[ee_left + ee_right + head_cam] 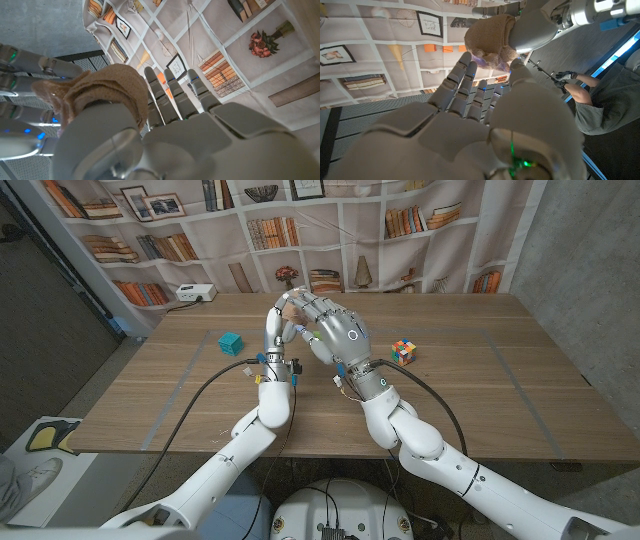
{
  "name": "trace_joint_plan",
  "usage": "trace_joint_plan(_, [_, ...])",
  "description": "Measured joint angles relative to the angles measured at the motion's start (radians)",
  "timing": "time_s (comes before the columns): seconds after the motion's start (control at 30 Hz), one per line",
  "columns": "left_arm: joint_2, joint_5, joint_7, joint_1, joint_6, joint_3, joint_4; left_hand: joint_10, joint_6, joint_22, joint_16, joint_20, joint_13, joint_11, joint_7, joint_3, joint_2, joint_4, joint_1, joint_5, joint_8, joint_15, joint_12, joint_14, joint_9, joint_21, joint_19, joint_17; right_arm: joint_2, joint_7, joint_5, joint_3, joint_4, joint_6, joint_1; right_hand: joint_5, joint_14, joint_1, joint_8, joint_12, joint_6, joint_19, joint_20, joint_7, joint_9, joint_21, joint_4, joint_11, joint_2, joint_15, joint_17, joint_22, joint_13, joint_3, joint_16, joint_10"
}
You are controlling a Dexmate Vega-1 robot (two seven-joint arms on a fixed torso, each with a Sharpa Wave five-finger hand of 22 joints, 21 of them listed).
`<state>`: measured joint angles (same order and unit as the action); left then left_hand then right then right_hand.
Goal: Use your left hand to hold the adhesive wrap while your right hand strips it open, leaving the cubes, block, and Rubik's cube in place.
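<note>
Wrap (291,307) sits raised above the counter (460,370), left of the Rubik's cube (403,352); left robot hand (279,323) grasps it steady; right robot hand (335,335) apparently pinches its loose edge for stripping.

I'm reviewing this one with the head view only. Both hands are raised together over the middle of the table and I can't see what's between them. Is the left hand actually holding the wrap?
Observer: Yes. In the left wrist view the left hand grips a tan roll of adhesive wrap, with a loose crumpled end sticking out.
Operator: Is the right hand on it yet?
Observer: In the right wrist view the right hand's fingers reach up to the wrap's frayed end; whether they pinch it I cannot tell.
Operator: Anyone nearby?
Observer: A person in a grey top shows in the right wrist view, holding a controller.
</note>
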<state>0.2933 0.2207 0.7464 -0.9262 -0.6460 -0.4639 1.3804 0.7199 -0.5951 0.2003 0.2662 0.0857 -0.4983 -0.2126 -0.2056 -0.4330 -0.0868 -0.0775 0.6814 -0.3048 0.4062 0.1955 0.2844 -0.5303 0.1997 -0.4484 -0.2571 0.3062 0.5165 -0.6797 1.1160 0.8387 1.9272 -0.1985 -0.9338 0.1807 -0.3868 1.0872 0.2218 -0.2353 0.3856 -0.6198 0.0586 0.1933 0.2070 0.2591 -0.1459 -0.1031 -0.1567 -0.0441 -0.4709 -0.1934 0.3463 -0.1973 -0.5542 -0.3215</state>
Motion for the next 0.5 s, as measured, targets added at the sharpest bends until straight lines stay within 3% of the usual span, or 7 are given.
trace_joint_plan(0.5, [0.001,-0.002,-0.002,-0.002,-0.001,0.002,0.001,0.011,-0.005,0.0,0.0,0.0,0.0,0.0,-0.005,0.0,0.0,0.0,0.0,0.0,0.0,0.0,0.0,0.0,0.0,0.0,0.0,-0.002,-0.015,-0.026,0.028,0.023,-0.021,-0.046,0.009,0.0,0.0,0.037,0.012,-0.011,0.073,0.015,0.0,0.021,0.0,0.005,-0.004,-0.015,-0.009,0.0,-0.078,-0.005,0.018,-0.004,-0.04,0.01])
